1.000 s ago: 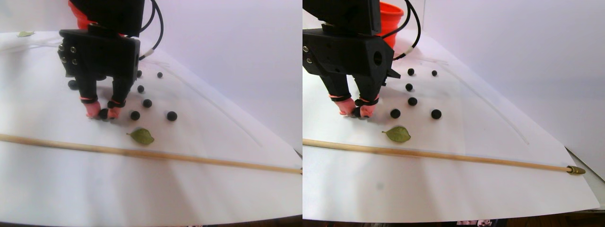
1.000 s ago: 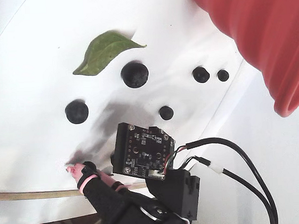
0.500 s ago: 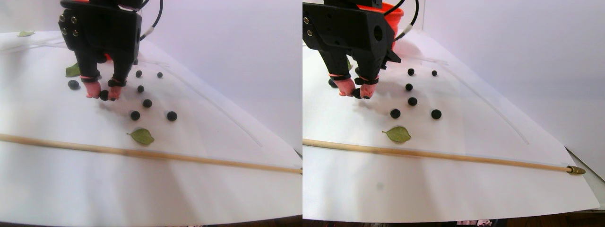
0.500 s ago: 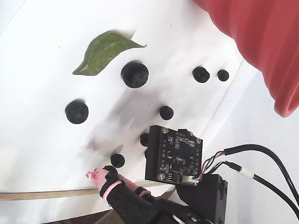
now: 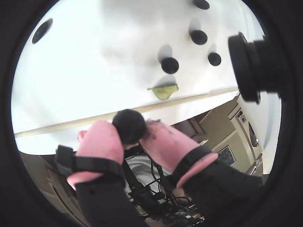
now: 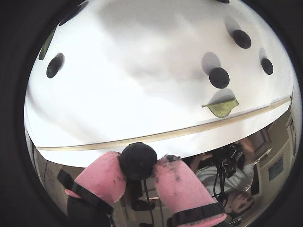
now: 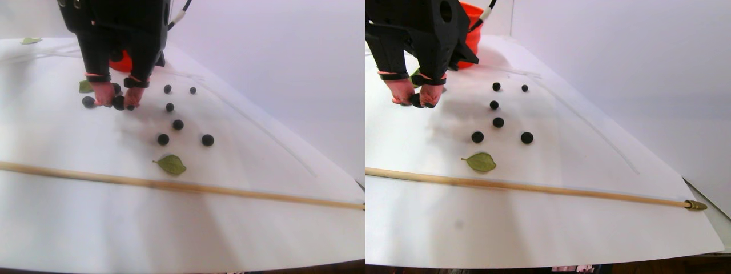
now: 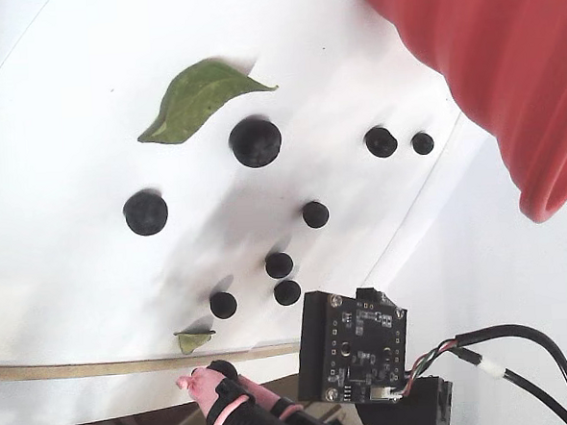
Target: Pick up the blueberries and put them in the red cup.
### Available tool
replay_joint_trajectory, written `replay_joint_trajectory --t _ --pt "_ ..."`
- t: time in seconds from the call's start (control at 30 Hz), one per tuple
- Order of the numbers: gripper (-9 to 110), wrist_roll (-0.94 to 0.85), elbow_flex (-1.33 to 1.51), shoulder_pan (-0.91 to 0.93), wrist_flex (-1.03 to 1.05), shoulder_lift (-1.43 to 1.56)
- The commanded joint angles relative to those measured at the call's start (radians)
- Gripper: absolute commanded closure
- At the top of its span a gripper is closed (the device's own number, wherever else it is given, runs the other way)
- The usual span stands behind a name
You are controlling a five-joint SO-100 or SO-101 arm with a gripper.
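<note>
The gripper has risen off the paper, its pink fingertips clamped on a berry.

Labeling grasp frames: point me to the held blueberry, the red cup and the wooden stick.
held blueberry [image 6: 138, 161]: a wrist view, centre of the berry between the pink fingertips.
red cup [image 8: 486, 65]: fixed view, ribbed outer wall.
wooden stick [image 7: 228, 194]: stereo pair view, left half, mid-shaft.
</note>
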Motion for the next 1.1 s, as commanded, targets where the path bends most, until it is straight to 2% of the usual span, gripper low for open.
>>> replay_joint_trajectory --t 0.0,0.8,1.07 --pt "91 -0.005 -0.025 -0.002 0.051 0.087" --pt "91 -0.058 -0.141 -0.029 0.314 0.356" --pt "91 -0.084 -0.232 -0.034 0.354 0.347"
